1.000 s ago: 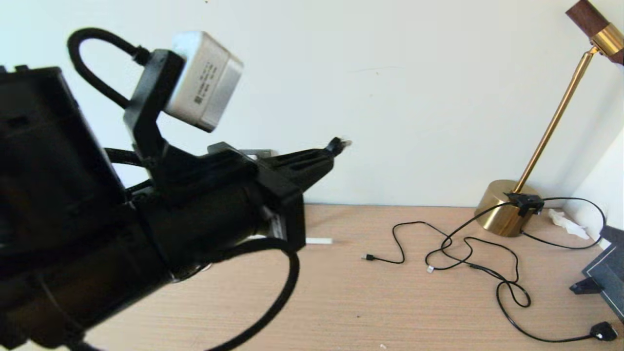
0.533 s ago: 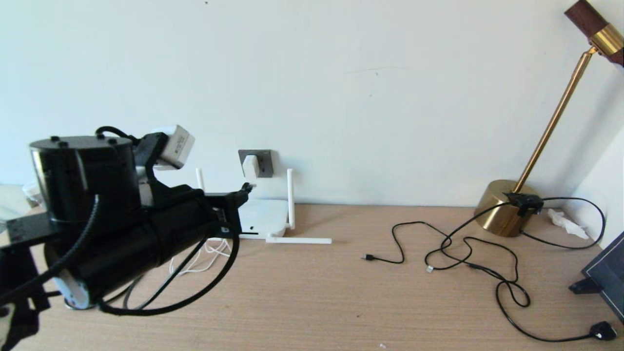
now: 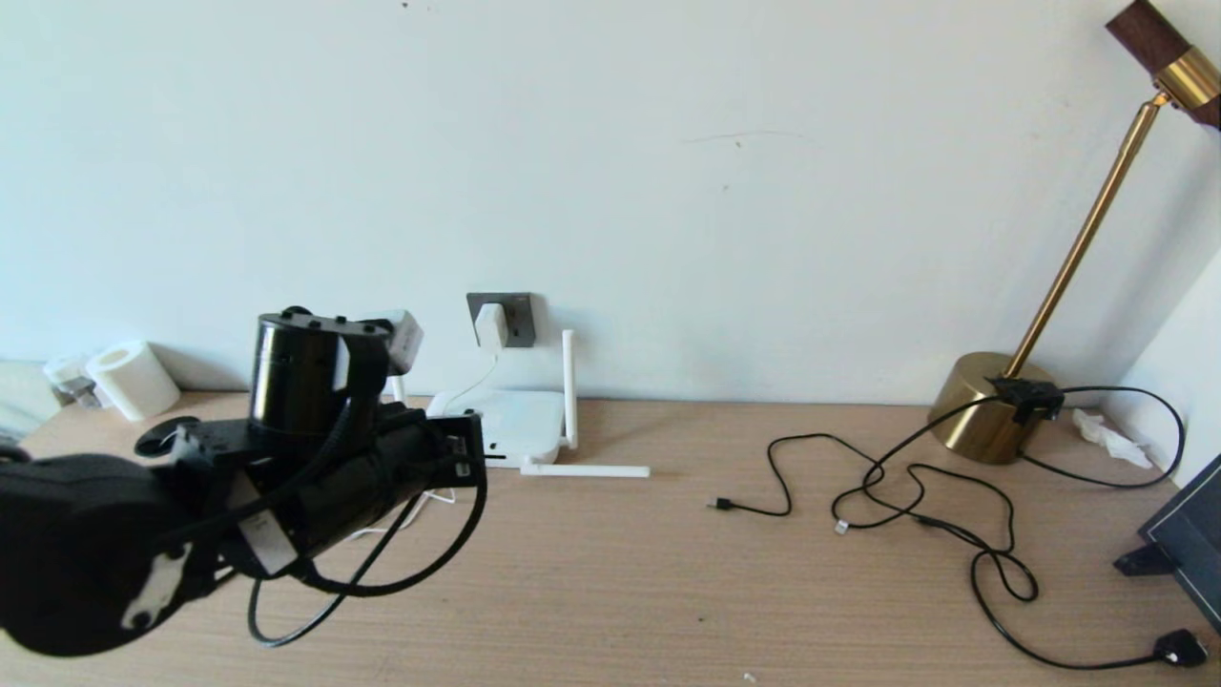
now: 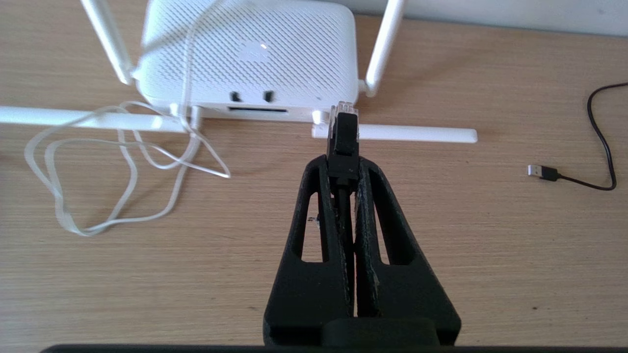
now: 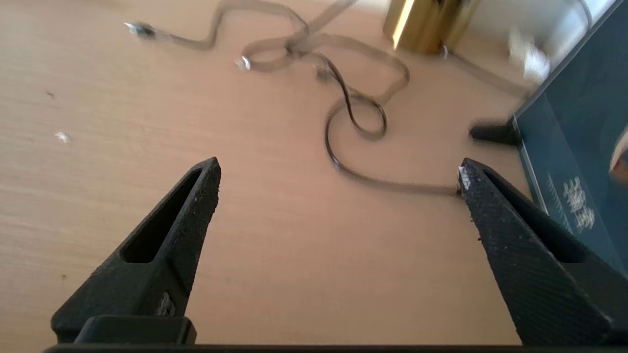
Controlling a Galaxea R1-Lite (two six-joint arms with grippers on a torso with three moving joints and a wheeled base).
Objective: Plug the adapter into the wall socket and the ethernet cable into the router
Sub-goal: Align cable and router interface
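Ahead of left gripper [image 4: 343, 164]: router [image 4: 248, 54] ports, slightly left of plug tip.
Grip: pinching ethernet cable [image 4: 342, 135], lengthwise toward router.

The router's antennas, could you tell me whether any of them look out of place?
Yes: on the router, one antenna lies flat on the desk, while another stands upright. In the left wrist view, a second one also lies flat.

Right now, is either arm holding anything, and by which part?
The left gripper is shut on the ethernet cable, gripping just behind its connector, in front of the router. The right gripper is open and holds nothing.
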